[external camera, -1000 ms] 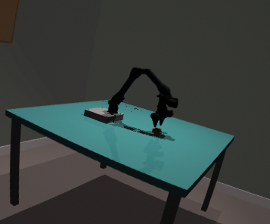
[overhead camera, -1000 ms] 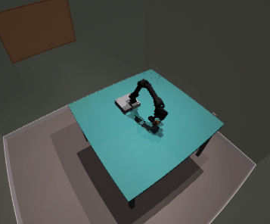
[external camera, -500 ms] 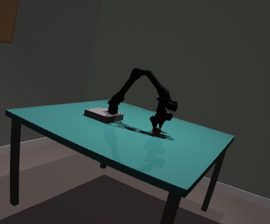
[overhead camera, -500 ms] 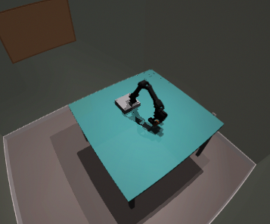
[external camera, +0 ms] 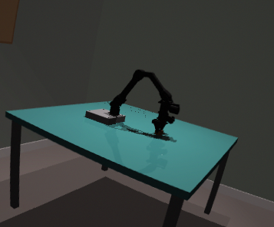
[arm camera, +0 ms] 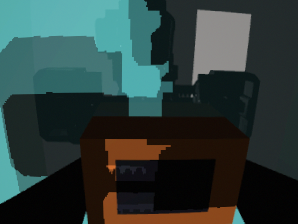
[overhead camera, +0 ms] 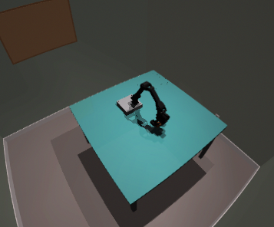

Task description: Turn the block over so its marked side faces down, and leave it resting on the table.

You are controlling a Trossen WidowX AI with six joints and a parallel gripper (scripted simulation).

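An orange-brown block [overhead camera: 159, 123] [external camera: 160, 133] [arm camera: 127, 148] is low at the table [overhead camera: 139, 169] [external camera: 112, 139], under the arm's hand. In the wrist view its face with the dark rectangular mark is turned up toward the camera. My gripper [overhead camera: 157, 123] [external camera: 160, 132] [arm camera: 160, 167] points down around the block. The black fingers come in from both lower corners of the wrist view and stand against the block's left and right sides, shut on it. The fingertips are hidden behind the block. In the top and exterior views the hand hides most of the block.
The arm's base stands on a light grey box [overhead camera: 124, 103] [external camera: 100, 113] toward the table's back left. In the wrist view a pale upright panel [arm camera: 222, 42] shows at the upper right, and dark shadows of the arm lie around the block.
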